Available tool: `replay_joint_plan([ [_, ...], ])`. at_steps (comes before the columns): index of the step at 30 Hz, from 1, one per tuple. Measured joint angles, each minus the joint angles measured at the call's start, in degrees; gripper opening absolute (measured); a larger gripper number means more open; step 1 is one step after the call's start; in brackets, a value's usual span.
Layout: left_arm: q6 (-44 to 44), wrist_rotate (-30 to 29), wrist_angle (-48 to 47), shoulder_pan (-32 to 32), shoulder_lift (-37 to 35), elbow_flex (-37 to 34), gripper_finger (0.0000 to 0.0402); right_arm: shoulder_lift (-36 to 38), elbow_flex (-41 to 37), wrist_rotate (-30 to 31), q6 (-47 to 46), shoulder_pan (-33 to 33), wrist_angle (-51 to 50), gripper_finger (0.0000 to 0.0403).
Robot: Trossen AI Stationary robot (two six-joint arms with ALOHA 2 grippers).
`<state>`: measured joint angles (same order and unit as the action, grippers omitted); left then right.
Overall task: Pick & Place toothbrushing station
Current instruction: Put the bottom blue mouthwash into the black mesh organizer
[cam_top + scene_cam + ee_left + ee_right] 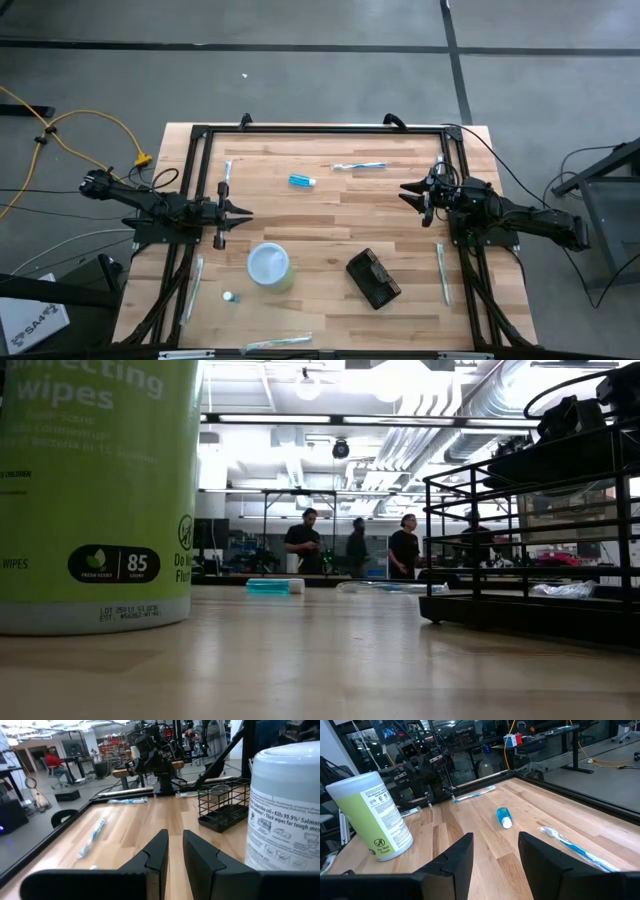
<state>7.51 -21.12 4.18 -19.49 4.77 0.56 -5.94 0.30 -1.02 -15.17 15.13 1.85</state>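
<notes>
We see the black toothbrushing station [373, 278] lying on the wooden table [330, 215], just beside a wipes canister [269, 266]. The left gripper [243, 213] hovers at the left edge, fingers nearly together and empty. The right gripper [405, 190] hovers opposite, fingers apart, empty.
</notes>
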Motion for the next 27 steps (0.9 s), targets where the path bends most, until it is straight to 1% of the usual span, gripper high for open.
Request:
replay_joint_plan([
  [5,-0.2,0.0,0.2,0.0,0.0,0.0,0.0053,0.0,0.0,0.0,0.0,0.0,0.0,0.0148],
  [13,-3.6,0.0,0.3,0.0,0.0,0.0,0.0053,0.0,0.0,0.0,0.0,0.0,0.0,0.0148],
  [18,-9.2,0.1,0.7,-0.3,0.0,0.0,0.0053,0.0,0.0,0.0,0.0,0.0,0.0,0.0148],
  [20,-9.4,1.2,1.9,-0.3,0.0,0.0,0.0053,0.0,0.0,0.0,0.0,0.0,0.0,0.0148],
  [23,-9.7,4.9,5.3,-0.3,0.0,0.3,0.0053,0.0,0.0,0.0,0.0,0.0,0.0,0.0148],
  [25,-10.8,5.4,6.5,-0.3,0.0,1.2,0.0053,0.0,0.0,0.0,0.0,0.0,0.0,0.0148],
  [27,-11.7,5.3,5.7,-0.2,0.1,2.1,0.0053,0.0,0.0,0.0,0.0,0.0,0.0,0.0148],
])
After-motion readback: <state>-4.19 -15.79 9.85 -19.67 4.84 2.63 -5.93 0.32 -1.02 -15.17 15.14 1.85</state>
